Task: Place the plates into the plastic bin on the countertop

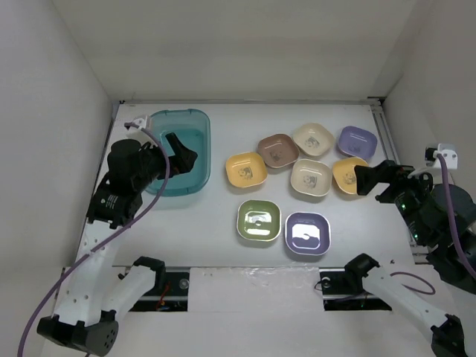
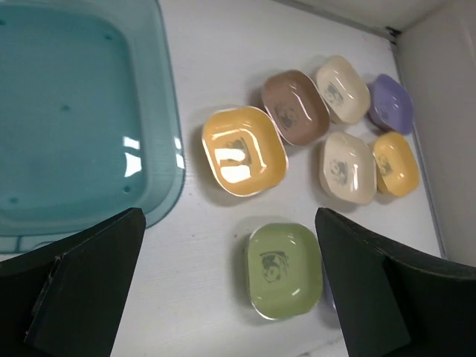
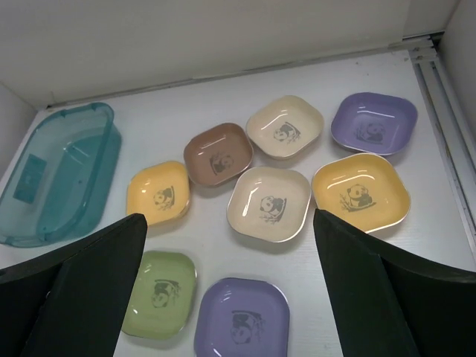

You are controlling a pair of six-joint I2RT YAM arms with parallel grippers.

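We saw the left claw (image 1: 182, 151) spread wide and empty above the plastic bin (image 1: 199, 119), which stood at the left of the tabletop (image 1: 223, 223). All eight plates (image 1: 311, 178) lay clustered on the tabletop to the bin's right. The right claw (image 1: 363, 180), also wide and empty, hung over the yellow-orange plate (image 1: 343, 175) at the cluster's right edge.
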